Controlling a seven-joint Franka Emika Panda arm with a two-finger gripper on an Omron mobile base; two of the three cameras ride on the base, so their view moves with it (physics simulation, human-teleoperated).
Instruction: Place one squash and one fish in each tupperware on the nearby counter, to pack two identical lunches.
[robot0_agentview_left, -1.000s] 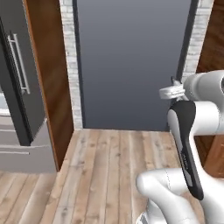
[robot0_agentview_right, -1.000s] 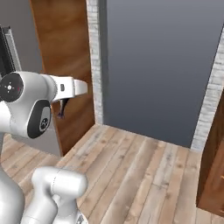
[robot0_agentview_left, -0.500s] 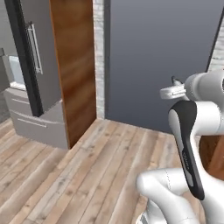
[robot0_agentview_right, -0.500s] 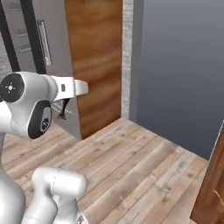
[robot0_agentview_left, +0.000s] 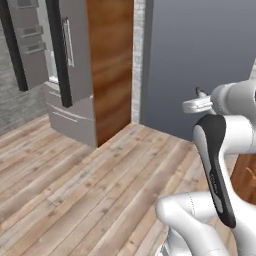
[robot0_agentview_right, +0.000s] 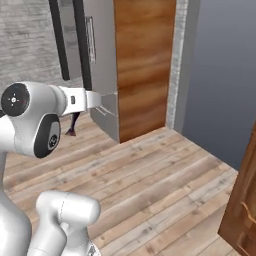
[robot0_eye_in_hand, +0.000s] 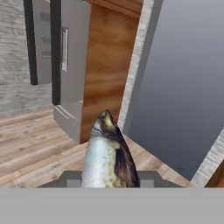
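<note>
The tool (robot0_eye_in_hand: 109, 186) is clamped on 1 fish (robot0_eye_in_hand: 107, 153), whose long axis runs roughly upright across the tool's own line, its head end pointing up and its tail down toward the floor. No tupperware or tabletop lies ahead of the wood panel beside the steel fridge, so I judge the base must turn before any placing.

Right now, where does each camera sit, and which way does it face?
Left base view: behind the arm to its left, facing the steel fridge and wooden side panel; white arm rises at lower right.
Right base view: behind to its right, same fridge, panel and plank floor; arm at lower left.
Hand view: along the gripper, which holds a plump grey-brown fish, toward the same panel and grey wall.
</note>
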